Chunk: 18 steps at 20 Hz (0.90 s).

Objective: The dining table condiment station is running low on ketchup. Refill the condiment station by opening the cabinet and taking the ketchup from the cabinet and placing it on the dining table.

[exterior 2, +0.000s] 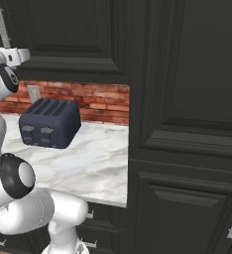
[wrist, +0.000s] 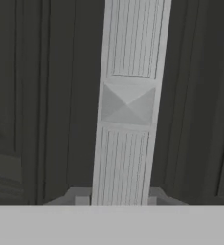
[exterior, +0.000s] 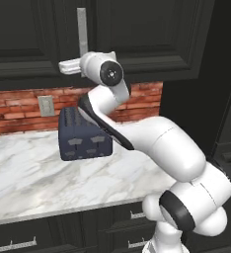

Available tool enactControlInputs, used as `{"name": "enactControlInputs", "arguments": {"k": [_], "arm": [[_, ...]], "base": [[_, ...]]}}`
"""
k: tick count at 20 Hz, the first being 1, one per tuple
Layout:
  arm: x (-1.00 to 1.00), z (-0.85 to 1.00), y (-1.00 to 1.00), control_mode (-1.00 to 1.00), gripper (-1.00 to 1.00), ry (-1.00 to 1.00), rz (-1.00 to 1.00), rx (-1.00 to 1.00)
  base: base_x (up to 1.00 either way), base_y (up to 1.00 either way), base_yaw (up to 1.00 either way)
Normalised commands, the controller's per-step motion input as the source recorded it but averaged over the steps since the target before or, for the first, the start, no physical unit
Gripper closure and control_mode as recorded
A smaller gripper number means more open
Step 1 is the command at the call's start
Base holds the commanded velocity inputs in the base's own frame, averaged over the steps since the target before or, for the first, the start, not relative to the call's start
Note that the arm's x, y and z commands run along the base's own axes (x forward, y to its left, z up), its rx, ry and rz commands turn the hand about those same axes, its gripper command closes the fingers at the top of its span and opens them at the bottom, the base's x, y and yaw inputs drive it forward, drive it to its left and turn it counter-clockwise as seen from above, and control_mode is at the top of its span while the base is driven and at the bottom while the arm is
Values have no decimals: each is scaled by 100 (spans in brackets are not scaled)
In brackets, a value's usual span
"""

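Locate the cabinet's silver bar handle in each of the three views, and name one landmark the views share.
Left base view: cabinet handle at top, left of centre, running down behind the gripper.
Right base view: at the top left edge, above the gripper.
Hand view: upright through the centre, between the fingertips.
Shared landmark in both base views: the toaster on the counter.

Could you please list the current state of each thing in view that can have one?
cabinet: door closed.
handle: upright, between the gripper's fingers.
gripper: shut on the handle.
toaster: upright on the counter, slots empty.
drawers: closed.
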Motion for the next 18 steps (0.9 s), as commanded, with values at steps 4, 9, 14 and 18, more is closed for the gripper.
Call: {"name": "enactControlInputs", "arguments": {"k": [4,9,14,18], "arm": [[-100,6,0,-100,100,0,0,0],[-100,16,0,-100,100,1,-2,0],[-99,26,0,-100,100,17,-9,0],[-84,24,0,-100,100,21,-12,-1]], "base": [[0,0,0],[0,0,0],[0,0,0],[0,0,0]]}}
